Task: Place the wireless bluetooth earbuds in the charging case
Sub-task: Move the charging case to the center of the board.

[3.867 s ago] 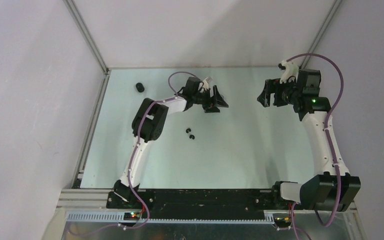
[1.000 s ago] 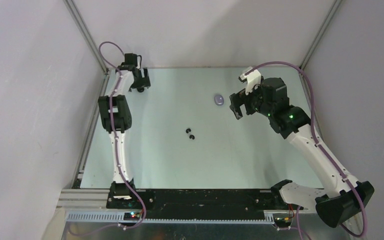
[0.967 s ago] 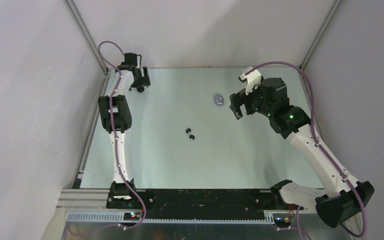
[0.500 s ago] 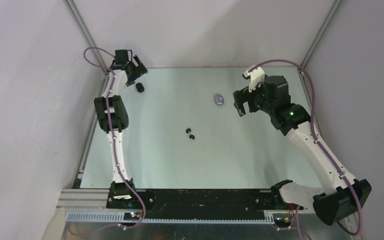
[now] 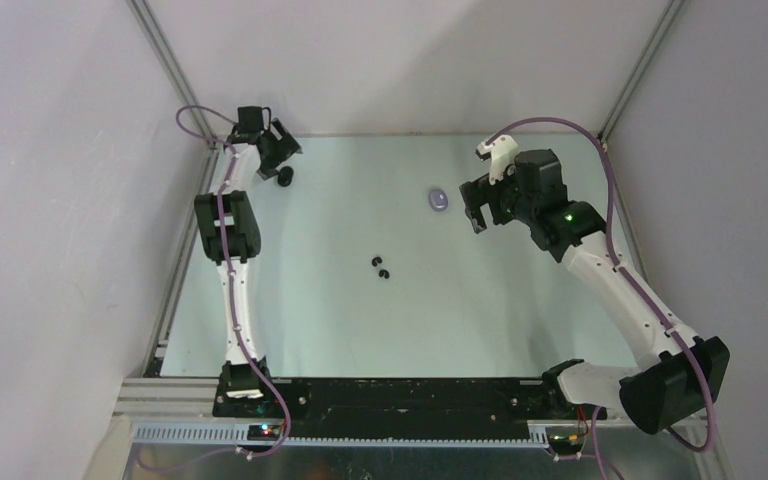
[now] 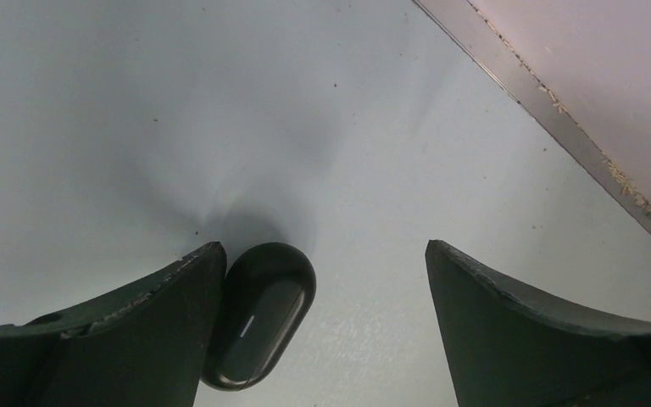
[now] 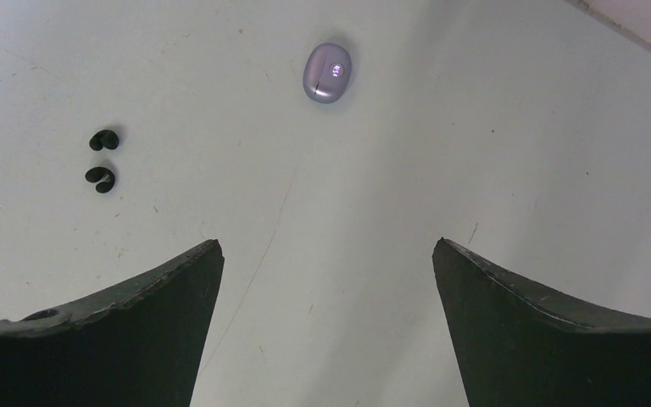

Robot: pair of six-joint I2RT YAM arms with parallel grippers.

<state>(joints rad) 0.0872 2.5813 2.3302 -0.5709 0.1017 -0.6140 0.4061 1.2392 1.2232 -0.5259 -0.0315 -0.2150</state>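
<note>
Earbuds (image 5: 375, 262), two glossy black ones, lie close together but not touching on the bare middle of the table (image 5: 480, 320). Neither sits in a case, so the insertion itself is not yet begun. No pale purple buds show in any view; whether they are already housed cannot be told.

The black charging case (image 6: 258, 314) rests at the far left corner of the table, well apart from the black pair, with its lid apparently shut. The left gripper (image 6: 322, 250) is lowered around it with jaws wide: the case lies against the inner face of the left finger, with a broad gap to the right finger. Nothing is gripped.

The purple charging case (image 7: 328, 72) lies on the far side of the table, right of centre, and also looks closed. The right gripper (image 7: 326, 246) hovers just right of it, jaws spread wide and empty.

Judged from this layout, the work stands at its preparatory step. What remains is securing and opening a case, collecting each bud, and seating them.
</note>
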